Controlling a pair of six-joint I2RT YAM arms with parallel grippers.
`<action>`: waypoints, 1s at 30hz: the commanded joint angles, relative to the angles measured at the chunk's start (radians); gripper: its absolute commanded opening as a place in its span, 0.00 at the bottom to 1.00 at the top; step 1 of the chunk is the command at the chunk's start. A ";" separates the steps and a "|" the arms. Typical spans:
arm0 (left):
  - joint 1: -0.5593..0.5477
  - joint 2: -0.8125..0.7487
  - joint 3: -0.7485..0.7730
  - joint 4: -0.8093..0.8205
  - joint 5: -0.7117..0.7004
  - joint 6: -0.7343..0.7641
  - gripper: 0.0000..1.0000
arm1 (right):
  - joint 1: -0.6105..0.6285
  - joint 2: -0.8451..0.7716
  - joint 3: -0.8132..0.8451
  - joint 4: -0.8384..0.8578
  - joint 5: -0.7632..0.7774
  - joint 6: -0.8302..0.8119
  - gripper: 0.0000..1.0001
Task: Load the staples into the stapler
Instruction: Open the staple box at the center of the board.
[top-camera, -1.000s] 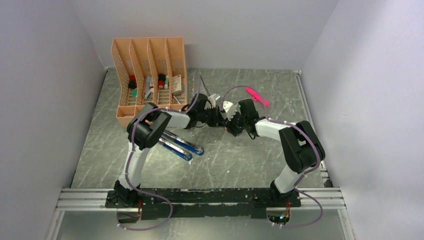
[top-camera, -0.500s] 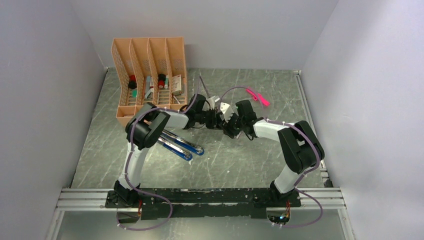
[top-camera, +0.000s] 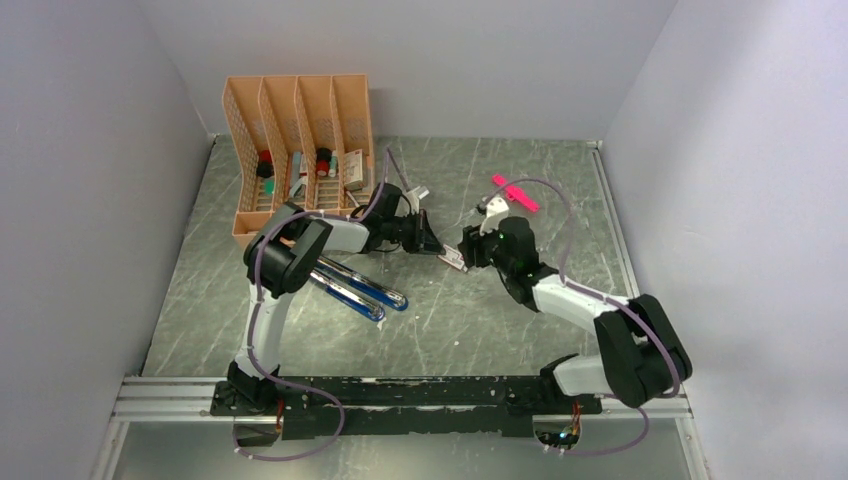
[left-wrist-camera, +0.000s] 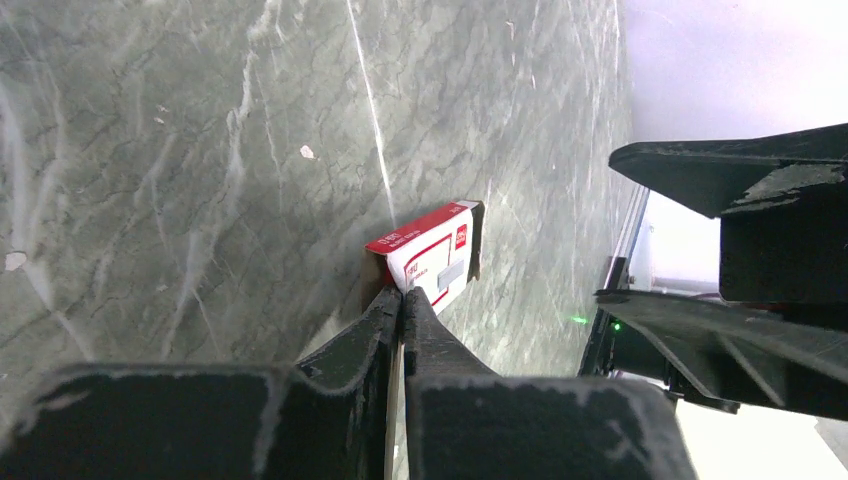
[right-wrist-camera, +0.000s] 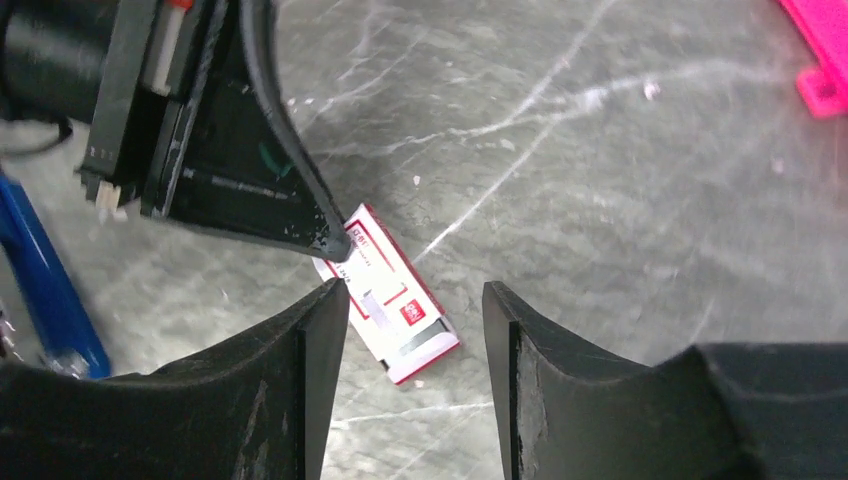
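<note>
A small red-and-white staple box (right-wrist-camera: 395, 300) lies on the table at the middle (top-camera: 453, 261). My left gripper (left-wrist-camera: 403, 295) is shut on one end of the box (left-wrist-camera: 432, 252), pinching its thin cardboard edge. A thin grey band shows at the box's far open end; I cannot tell whether it is the staples. My right gripper (right-wrist-camera: 415, 288) hovers open just above and to the right of the box (top-camera: 470, 248), touching nothing. The blue stapler (top-camera: 360, 290) lies opened out left of centre, under the left arm, and its blue body (right-wrist-camera: 40, 280) shows in the right wrist view.
An orange desk organiser (top-camera: 300, 150) with small items stands at the back left. A bright pink plastic stick (top-camera: 515, 193) lies behind the right gripper and shows in the right wrist view (right-wrist-camera: 820, 50). Walls close in the table on three sides.
The right arm has drawn back from the left gripper and swung its elbow toward the near right, its jaws a little wider. The left gripper still pinches the box, shifted slightly left.
</note>
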 joint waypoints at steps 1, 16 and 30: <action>0.000 -0.046 -0.009 -0.010 -0.013 -0.008 0.07 | -0.005 -0.051 -0.062 0.105 0.190 0.393 0.55; 0.003 -0.048 -0.002 0.009 -0.065 -0.074 0.07 | -0.006 0.050 0.017 -0.114 0.266 0.750 0.53; 0.002 -0.043 -0.006 0.025 -0.063 -0.088 0.07 | -0.007 0.145 0.010 -0.094 0.242 0.780 0.47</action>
